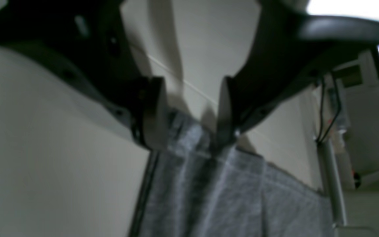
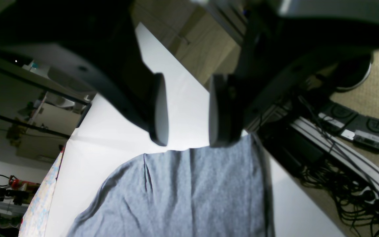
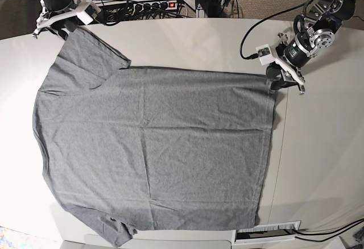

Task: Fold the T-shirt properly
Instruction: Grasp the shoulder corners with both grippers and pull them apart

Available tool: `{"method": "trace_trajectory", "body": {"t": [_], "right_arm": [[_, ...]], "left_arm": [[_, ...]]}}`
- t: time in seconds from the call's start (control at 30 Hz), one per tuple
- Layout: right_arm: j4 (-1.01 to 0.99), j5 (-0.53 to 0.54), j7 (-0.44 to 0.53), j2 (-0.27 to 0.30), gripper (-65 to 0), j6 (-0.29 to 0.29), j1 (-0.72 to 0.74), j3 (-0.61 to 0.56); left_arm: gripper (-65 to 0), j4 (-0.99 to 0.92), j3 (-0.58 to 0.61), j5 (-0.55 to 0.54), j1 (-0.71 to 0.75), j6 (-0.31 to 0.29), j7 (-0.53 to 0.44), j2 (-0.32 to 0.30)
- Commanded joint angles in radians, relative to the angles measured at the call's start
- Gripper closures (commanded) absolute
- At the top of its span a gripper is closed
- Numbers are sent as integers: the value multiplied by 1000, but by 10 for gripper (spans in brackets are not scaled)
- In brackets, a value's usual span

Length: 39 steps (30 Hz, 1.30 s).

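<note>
Soft heather-grey T-shirt [image 3: 153, 146] flat, lightly creased, on smooth white table [image 3: 318, 158]; both hands parted, gripping nothing.

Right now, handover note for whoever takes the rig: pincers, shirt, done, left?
Left pincer: open at the hem corner, cloth between the pads, not clamped.
Right pincer: open, nothing in it, high above a sleeve's edge.
T-shirt: spread flat across the white table, sleeves out, one sleeve hanging over the near edge.
Done: shirt laid out and smoothed.
Left: every fold; none is made yet.
</note>
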Motion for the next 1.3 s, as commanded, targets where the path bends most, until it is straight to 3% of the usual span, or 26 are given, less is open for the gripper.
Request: {"method": "trace_trajectory", "body": {"t": [0.0, 0.07, 0.2, 0.43, 0.7, 0.97, 1.27], "right_arm": [[15, -16, -2, 8, -217, -14, -8, 8], [15, -16, -2, 8, -217, -14, -8, 8], [15, -16, -2, 8, -217, -14, -8, 8], [15, -16, -7, 8, -217, -14, -8, 8], [15, -28, -16, 8, -217, -14, -8, 8], [15, -31, -24, 8, -217, -14, -6, 8], [15, -32, -26, 8, -217, -14, -5, 8]], "left_arm": [[-279, 17, 3, -7, 11, -39, 27, -30], [-279, 39, 3, -7, 18, -56, 40, -60], [-279, 46, 3, -29, 23, -160, 24, -127], [-279, 45, 3, -63, 8, -202, -34, -155], [-279, 45, 3, -62, 0, -189, -58, -134], [-277, 17, 3, -51, -29, -156, -55, -59], [-265, -95, 3, -55, -110, -156, -60, -53]]}}
